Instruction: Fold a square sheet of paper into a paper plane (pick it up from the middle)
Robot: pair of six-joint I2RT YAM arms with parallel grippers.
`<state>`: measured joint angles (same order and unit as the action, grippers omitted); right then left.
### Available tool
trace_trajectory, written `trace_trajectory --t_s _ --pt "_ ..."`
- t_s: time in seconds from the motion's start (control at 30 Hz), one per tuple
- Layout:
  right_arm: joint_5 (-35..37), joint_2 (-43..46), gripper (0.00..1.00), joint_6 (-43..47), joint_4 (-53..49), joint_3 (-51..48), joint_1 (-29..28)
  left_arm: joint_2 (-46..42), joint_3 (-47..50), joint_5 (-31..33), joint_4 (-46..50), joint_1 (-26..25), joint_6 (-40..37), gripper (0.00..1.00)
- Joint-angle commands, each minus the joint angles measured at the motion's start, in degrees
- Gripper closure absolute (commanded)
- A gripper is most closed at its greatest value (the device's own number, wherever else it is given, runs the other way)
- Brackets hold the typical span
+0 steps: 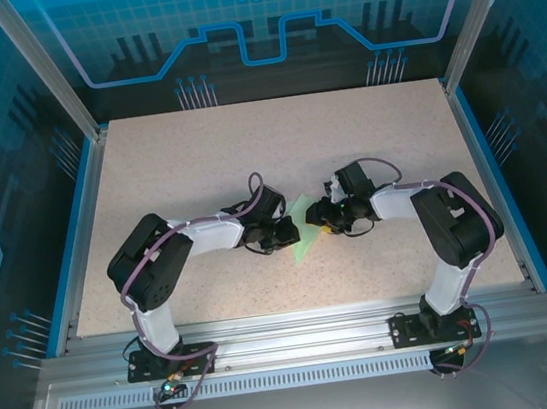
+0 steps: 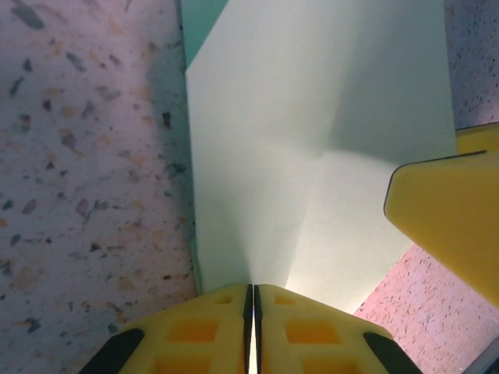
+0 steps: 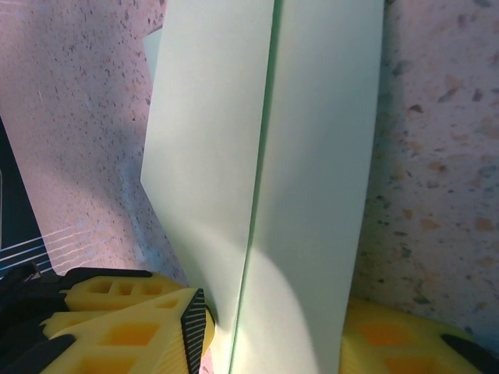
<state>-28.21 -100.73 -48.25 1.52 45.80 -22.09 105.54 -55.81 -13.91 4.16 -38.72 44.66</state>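
The left hand (image 2: 253, 300) is pinched tight on the near edge of the creased, mint-green sheet of paper (image 2: 312, 117), which lies in the middle of the worktop (image 2: 78, 156). The right hand (image 3: 281, 315) stands part open, its fingers on either side of the sheet.

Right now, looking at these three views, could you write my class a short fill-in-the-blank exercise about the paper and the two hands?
1. The sheet of paper is pale ___.
2. The left hand is ___ on the paper's edge.
3. The paper runs between the two ___ fingers of the right hand.
4. The hands meet over the ___ of the table.
Missing words: green; shut; yellow; middle.
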Motion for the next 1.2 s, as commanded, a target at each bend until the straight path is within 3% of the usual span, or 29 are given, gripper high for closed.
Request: trace_trajectory --t_s 0.0,0.43,0.87,1.0,1.17 --pt "-3.02 -3.25 0.62 0.99 3.91 1.17 -0.76 -2.17 1.55 -2.30 -1.15 0.51 1.46 0.87" --pt "-4.53 -2.82 0.69 1.47 6.28 1.29 -1.29 -2.71 3.94 -4.19 -4.52 1.06 3.69 0.87" --pt "-4.14 -2.87 0.70 1.05 5.26 2.45 -1.82 -3.82 4.51 -3.21 -4.36 1.36 3.76 0.87" --pt "-3.27 -2.19 0.76 0.88 4.47 2.27 -1.94 -3.88 4.31 -1.81 -3.09 1.32 2.98 0.87" --pt "-1.31 -1.46 0.71 2.62 -0.17 4.20 -2.48 -3.77 3.87 -1.21 -2.03 1.33 2.18 0.87"
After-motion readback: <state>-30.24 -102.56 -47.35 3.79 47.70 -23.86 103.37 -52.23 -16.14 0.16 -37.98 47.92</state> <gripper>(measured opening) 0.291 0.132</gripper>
